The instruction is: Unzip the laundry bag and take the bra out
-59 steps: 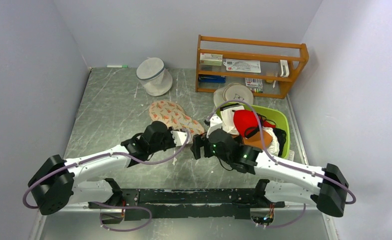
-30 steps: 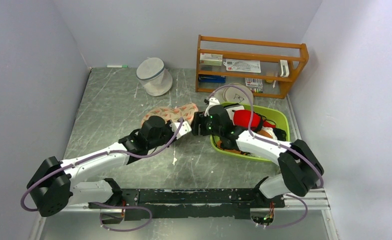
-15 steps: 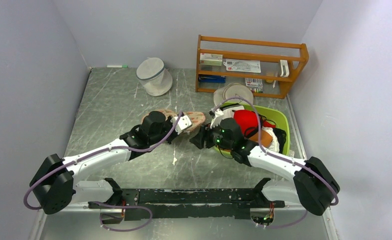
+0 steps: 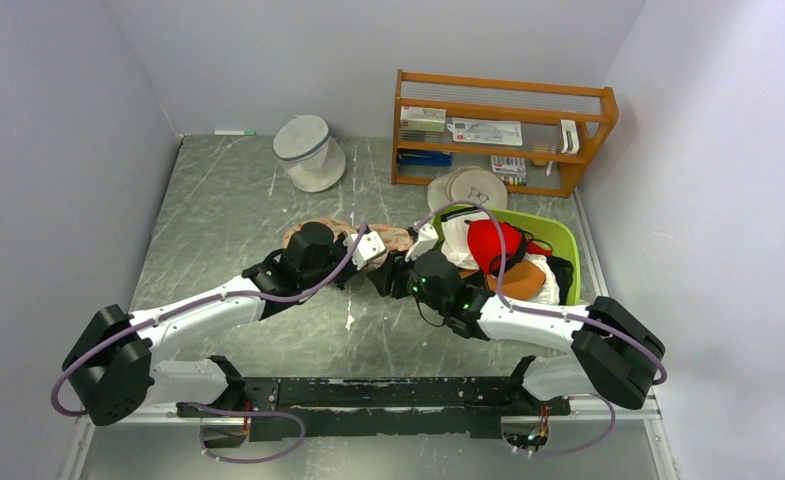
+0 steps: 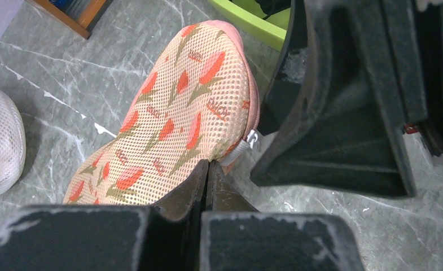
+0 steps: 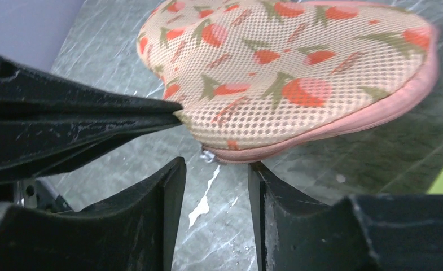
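The laundry bag (image 4: 396, 238) is at the middle of the tabletop (image 4: 218, 200), with a mesh bag (image 4: 308, 152) behind it to the left and a shelf rack (image 4: 503, 130) behind it to the right. A bin (image 4: 568, 240) holding clothes (image 4: 488, 240) stands right of the laundry bag, with plates (image 4: 473, 185) between bin and rack.

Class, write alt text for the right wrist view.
The left gripper, shut, pinches the edge of the red-printed laundry bag. The right gripper is open beside the bag's pink zip edge, above the grey table.

One laundry bag (image 5: 174, 113), one basket (image 4: 563, 240)
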`<act>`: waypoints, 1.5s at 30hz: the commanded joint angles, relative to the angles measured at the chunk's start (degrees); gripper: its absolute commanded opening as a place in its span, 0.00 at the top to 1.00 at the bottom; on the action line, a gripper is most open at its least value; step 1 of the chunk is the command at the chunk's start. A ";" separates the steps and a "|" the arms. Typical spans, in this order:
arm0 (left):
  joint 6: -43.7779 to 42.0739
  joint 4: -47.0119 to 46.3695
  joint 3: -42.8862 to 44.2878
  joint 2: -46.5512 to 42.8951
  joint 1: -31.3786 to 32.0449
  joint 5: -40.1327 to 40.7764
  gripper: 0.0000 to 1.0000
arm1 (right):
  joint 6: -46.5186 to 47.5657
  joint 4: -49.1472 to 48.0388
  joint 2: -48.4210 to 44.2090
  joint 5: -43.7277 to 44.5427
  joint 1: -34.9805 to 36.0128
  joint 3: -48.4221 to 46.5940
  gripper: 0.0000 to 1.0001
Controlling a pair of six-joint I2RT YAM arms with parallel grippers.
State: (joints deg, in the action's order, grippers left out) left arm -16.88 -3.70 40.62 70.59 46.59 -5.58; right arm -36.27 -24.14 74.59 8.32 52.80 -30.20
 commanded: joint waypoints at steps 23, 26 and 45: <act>0.59 -1.92 2.36 1.39 -0.36 -0.88 0.93 | -3.69 -1.14 -0.63 10.76 1.00 -0.21 0.92; 0.50 -1.92 2.27 1.40 -0.40 -0.46 0.93 | -3.74 0.66 -1.86 11.03 1.01 0.26 0.94; 0.15 -1.58 2.45 2.19 -0.37 -0.14 0.93 | 1.29 7.44 -6.08 10.41 -3.18 2.05 0.81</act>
State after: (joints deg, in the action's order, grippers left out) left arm -16.45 -4.71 41.63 72.58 46.70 -6.70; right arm -37.78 -20.80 70.76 15.66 51.48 -29.36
